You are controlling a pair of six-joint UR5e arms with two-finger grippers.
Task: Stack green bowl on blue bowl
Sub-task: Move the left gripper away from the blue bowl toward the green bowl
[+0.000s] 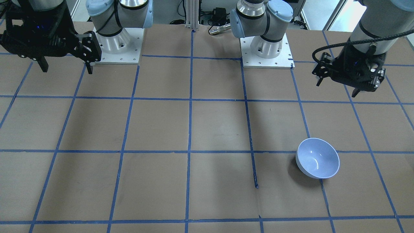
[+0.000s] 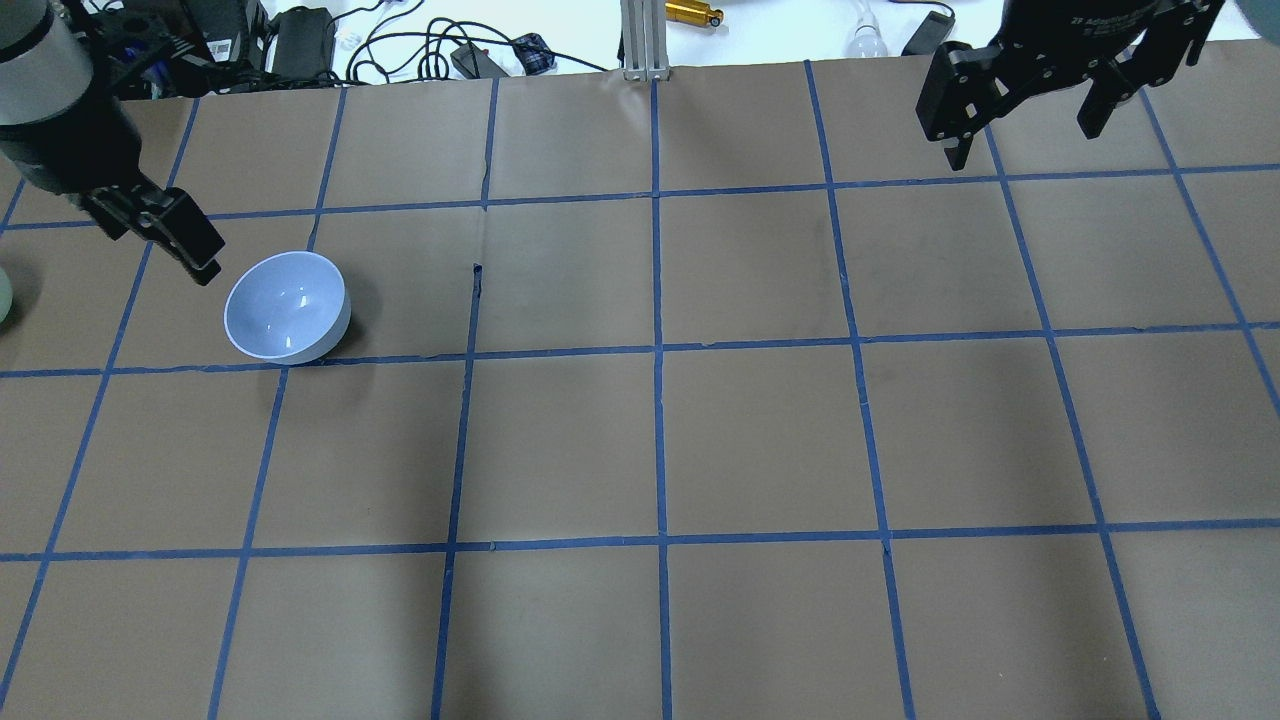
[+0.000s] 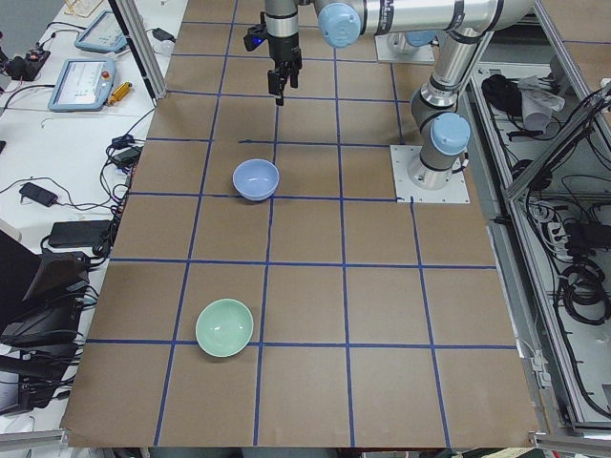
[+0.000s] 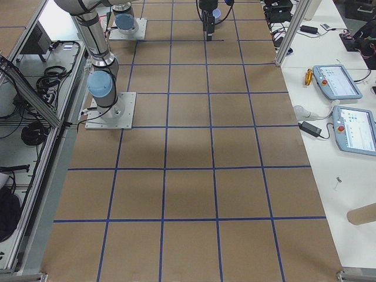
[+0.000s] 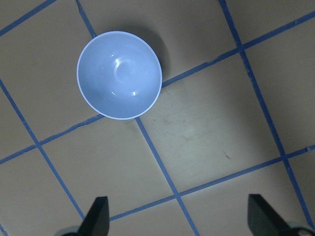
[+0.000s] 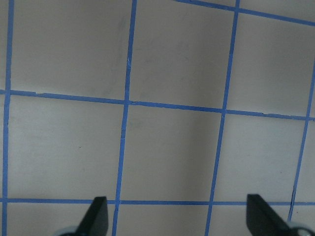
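The blue bowl [image 1: 318,158] stands upright and empty on the brown table; it also shows in the overhead view [image 2: 287,306], the exterior left view [image 3: 256,178] and the left wrist view [image 5: 119,74]. The green bowl [image 3: 224,327] stands upright and apart from it, nearer the table's left end; in the overhead view only a sliver shows at the left edge. My left gripper [image 1: 337,88] [image 2: 160,245] [image 5: 179,216] hangs open and empty, high above the table beside the blue bowl. My right gripper [image 1: 66,68] [image 2: 1022,138] [image 6: 174,216] is open and empty, high over the table's other side.
The table is brown board with a blue tape grid [image 2: 656,350]. The two arm bases [image 1: 266,48] [image 1: 118,45] stand at the robot's edge. An aluminium post [image 2: 640,40], cables and small devices lie beyond the far edge. Teach pendants [image 4: 338,82] lie on a side bench.
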